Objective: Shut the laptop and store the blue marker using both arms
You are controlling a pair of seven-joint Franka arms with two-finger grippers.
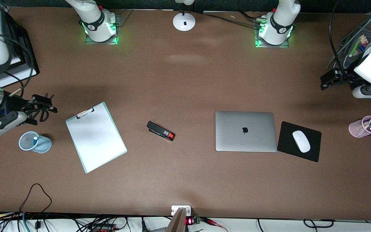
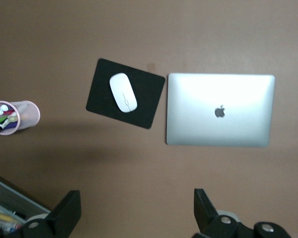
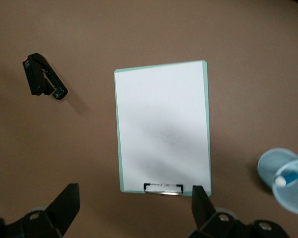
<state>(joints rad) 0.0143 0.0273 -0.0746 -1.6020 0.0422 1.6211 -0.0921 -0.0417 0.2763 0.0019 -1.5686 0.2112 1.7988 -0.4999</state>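
While both arms wait high at the table's ends, the laptop (image 1: 245, 131) lies shut just beside the mouse pad (image 1: 314, 154). The blue marker (image 1: 36, 139) stands in the blue cup (image 1: 43, 145) near the clipboard (image 1: 96, 136). Left gripper (image 2: 135, 210) and right gripper (image 3: 135, 208) hold jaws apart, empty.
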